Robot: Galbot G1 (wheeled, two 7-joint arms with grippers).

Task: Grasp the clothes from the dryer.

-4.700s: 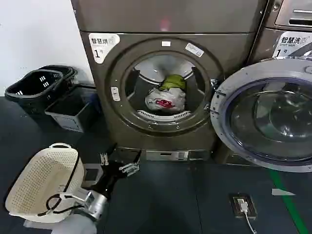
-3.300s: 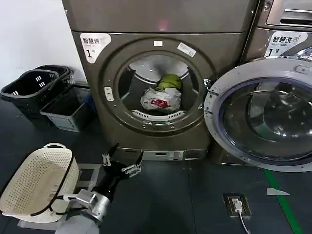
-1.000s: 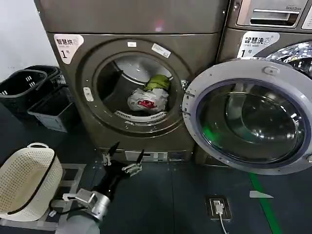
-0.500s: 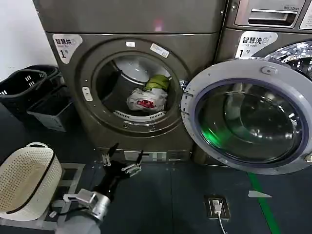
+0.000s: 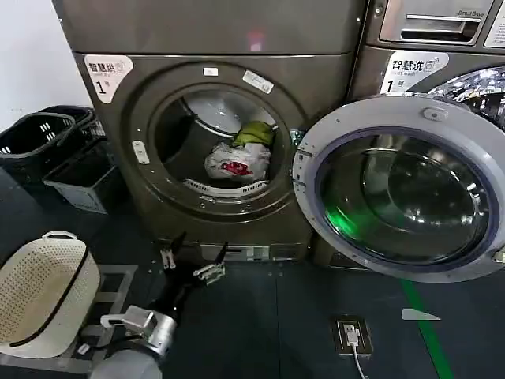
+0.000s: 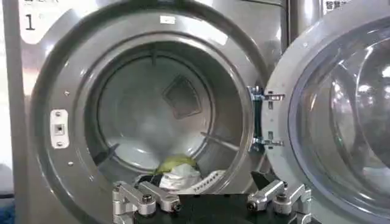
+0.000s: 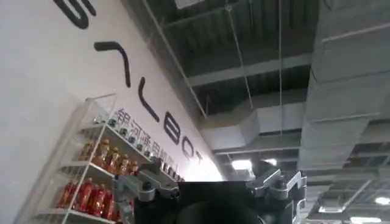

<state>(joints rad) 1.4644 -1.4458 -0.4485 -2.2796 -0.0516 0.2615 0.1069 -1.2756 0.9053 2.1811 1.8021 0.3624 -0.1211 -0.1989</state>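
Observation:
The dryer [image 5: 126, 189], bronze-grey with a sticker marked 1, has its round door [image 5: 402, 197] swung open to the right. In the steel drum lie the clothes: a white bundle with a red print [image 5: 237, 163] and a yellow-green piece [image 5: 254, 133] behind it. My left gripper [image 5: 194, 254] hangs open and empty, in front of the dryer, level with the lower part of the porthole. In the left wrist view the dryer [image 6: 55, 73] faces me, with the clothes [image 6: 177, 175] just above the left gripper [image 6: 195, 193]. My right gripper [image 7: 207, 182] is open, pointing up at a ceiling.
Black baskets [image 5: 43, 136] and a grey bin [image 5: 79, 180] stand left of the dryer. A cream laundry basket [image 5: 43, 292] sits at my lower left. A second machine [image 5: 426, 47] stands behind the open door. A floor socket [image 5: 351, 335] and green line [image 5: 426, 335] lie at right.
The head view has turned to the right, so the dryer sits farther left in it. My left gripper stays open before the dryer's porthole.

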